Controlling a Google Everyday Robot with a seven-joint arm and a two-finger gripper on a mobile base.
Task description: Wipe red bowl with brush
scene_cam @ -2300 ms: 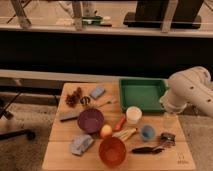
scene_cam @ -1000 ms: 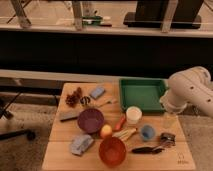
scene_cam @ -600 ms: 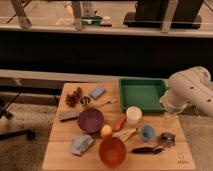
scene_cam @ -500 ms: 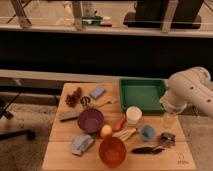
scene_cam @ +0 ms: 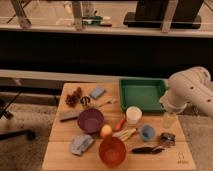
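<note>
**Tool open and empty above the table; red bowl at the near edge**

The robot's white arm point(scene_cam: 192, 90) comes in from the right and bends down over the right side of the wooden table point(scene_cam: 57, 152). Its tool point(scene_cam: 167, 139) shows as a pale shape well above the right part of the table. It is by the near right corner of the green tray, well back from the brush point(scene_cam: 145, 149). The jaws are spread wide and have hold of nothing. Whether a fingertip touches the brush I cannot tell.

The brush lies flat on the table, slim and black, running left to right close to the near edge. Its left end is just beside the red bowl point(scene_cam: 112, 150), apart from it. The red bowl stands upright at the near edge, about midway across the table.

Farther back and left of the red bowl stands the purple bowl point(scene_cam: 90, 120). A small yellow-orange round fruit point(scene_cam: 105, 131) sits between the two. A pale cream-yellow oblong thing point(scene_cam: 125, 133) lies between the red bowl and the blue cup. An orange stick-shaped piece point(scene_cam: 120, 123) lies tilted between the purple bowl and the white cup point(scene_cam: 133, 115).

The green tray point(scene_cam: 142, 94) fills the far right of the table, just beyond the white cup. A flat grey block point(scene_cam: 69, 116) lies left of the purple bowl, and a blue-grey cloth point(scene_cam: 81, 144) lies left of the red bowl, near the front edge.
</note>
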